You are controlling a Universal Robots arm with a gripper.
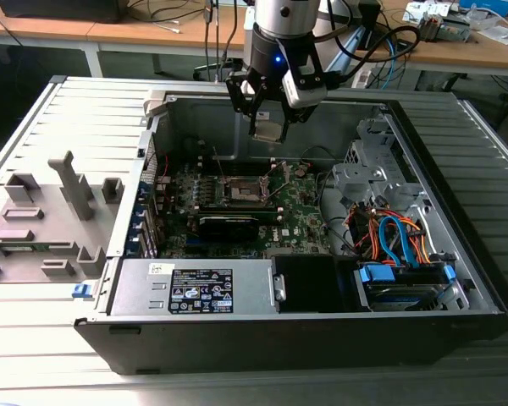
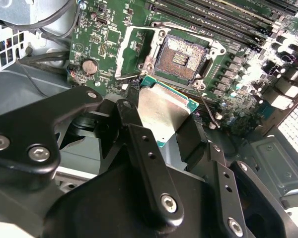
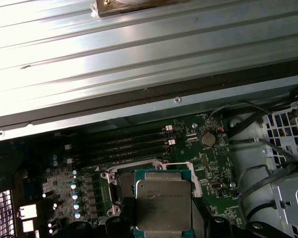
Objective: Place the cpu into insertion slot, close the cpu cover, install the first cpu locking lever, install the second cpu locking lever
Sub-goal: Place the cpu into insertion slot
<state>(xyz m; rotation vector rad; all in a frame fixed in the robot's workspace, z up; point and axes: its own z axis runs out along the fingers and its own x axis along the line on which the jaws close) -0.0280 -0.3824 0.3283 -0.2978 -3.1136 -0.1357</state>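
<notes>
One table [image 1: 68, 110], ribbed grey, carries everything. On it: open computer case [image 1: 237, 347] lying on its side, plus a grey plastic fixture [image 1: 59, 211] on the exterior view's left, outside the case.

Case contents, big to small:
- power supply [image 1: 195, 288] along the near wall, black label [image 1: 201, 290] on top; its print I can't make out
- green motherboard [image 1: 296, 211] on the case floor
- drive bay [image 1: 398, 279] on the exterior view's right, with orange and blue cables [image 1: 389, 237] above it
- long black card [image 1: 229, 226] plugged into the board, near the socket
- memory slots [image 3: 129, 144] in a row beside the socket

My claw [image 1: 267, 118] is clamped on the cpu [image 2: 164, 111], black fingers [image 2: 131, 119] on two opposite edges, metal top facing both wrist views. Print on the cpu lid shows in the first wrist view; not reading it off.

Cpu is in the air above the board, not seated. Insertion slot [image 2: 181, 57] has its contact field exposed. Cpu cover [image 2: 134, 49] is swung open, standing off one side of the slot.

Coin cell [image 2: 90, 66] sits on the board near the cover.
</notes>
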